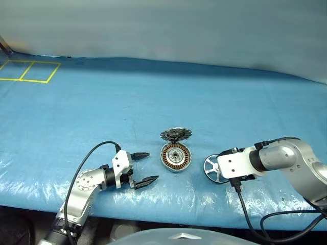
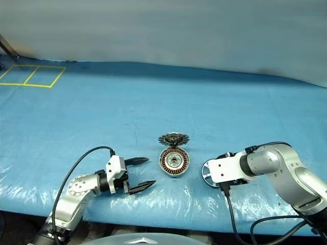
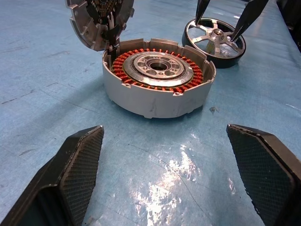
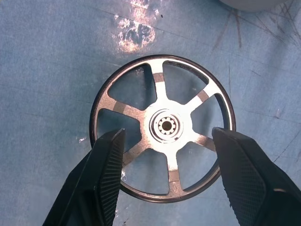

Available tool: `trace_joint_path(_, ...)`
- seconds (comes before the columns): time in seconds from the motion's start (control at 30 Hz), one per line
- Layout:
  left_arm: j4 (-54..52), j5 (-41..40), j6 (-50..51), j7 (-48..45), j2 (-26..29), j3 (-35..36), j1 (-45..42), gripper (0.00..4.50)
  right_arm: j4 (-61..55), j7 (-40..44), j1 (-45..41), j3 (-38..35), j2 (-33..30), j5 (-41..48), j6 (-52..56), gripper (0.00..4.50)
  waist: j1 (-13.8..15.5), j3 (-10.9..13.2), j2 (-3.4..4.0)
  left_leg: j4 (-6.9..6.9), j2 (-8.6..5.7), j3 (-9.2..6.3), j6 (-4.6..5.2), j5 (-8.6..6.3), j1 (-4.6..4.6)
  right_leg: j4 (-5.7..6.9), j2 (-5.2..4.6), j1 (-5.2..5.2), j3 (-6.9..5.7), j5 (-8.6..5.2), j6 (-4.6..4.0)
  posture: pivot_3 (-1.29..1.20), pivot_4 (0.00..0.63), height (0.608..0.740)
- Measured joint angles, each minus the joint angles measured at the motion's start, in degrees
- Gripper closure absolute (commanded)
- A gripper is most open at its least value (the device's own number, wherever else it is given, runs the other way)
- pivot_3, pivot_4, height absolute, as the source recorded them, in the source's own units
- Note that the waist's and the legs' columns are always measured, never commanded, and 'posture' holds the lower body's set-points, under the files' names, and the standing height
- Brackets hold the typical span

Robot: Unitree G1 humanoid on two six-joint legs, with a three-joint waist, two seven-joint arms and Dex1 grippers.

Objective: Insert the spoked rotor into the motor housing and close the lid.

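Note:
The motor housing (image 1: 176, 157) sits on the blue table with its copper windings and silver hub showing. Its lid (image 1: 176, 135) stands tilted up on the hinge at the far side, toothed face toward me. To its right the spoked rotor (image 4: 162, 127) lies flat on the table. My right gripper (image 4: 169, 134) points down over the rotor, open, one finger on each side of the hub and apart from the rim. My left gripper (image 1: 147, 167) hangs low just left of the housing, pointing at it, open wide with nothing in it.
Yellow tape squares (image 1: 28, 71) mark the far left of the blue table cover (image 1: 153, 102). The table's front edge (image 1: 168, 217) runs just below both grippers. A black cable (image 1: 87, 158) loops above my left wrist.

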Motion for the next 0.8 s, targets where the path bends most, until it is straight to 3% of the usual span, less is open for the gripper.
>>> trace_joint_path(0.27, -0.5, -0.1, 0.0, -0.3, 0.0, 0.0, 0.0, 0.00, 0.3, 0.1, 0.8, 0.2, 0.0, -1.2, -1.2, 1.40, 0.0, 0.0, 0.00, 0.00, 0.00, 0.01, 0.00, 0.00, 0.00, 0.00, 0.00, 0.00, 0.00, 0.00, 0.00, 0.00, 0.150, 0.740)
trace_joint_path(0.37, -1.0, -0.1, -0.1, -0.5, 0.0, 0.0, 0.0, 0.00, 0.7, 0.0, 0.8, 0.2, 0.3, -1.7, -1.3, 1.98, 0.0, 0.0, 0.00, 0.01, 0.00, 0.01, 0.00, 0.00, 0.00, 0.00, 0.00, 0.00, 0.00, 0.01, 0.00, 0.00, 0.150, 0.740)
trace_joint_path(0.5, -2.3, -0.2, -0.4, -1.3, 0.0, -0.1, 0.0, 0.00, 1.0, 0.0, 1.3, 0.2, 0.6, -2.4, -1.5, 3.20, 0.0, 0.0, -0.03, 0.00, 0.00, 0.00, 0.00, 0.00, 0.03, 0.00, 0.00, 0.03, 0.00, 0.01, 0.00, 0.00, 0.150, 0.740)
trace_joint_path(0.8, -7.2, -0.3, -1.3, -2.5, 0.7, -1.8, 2.7, 0.00, 1.6, -0.4, 1.8, -0.5, 2.1, -2.4, -1.0, 3.21, -0.1, -0.1, -0.15, 0.03, 0.06, 0.01, 0.00, 0.00, 0.12, 0.00, 0.04, 0.12, 0.00, 0.01, -0.04, 0.00, 0.150, 0.740)
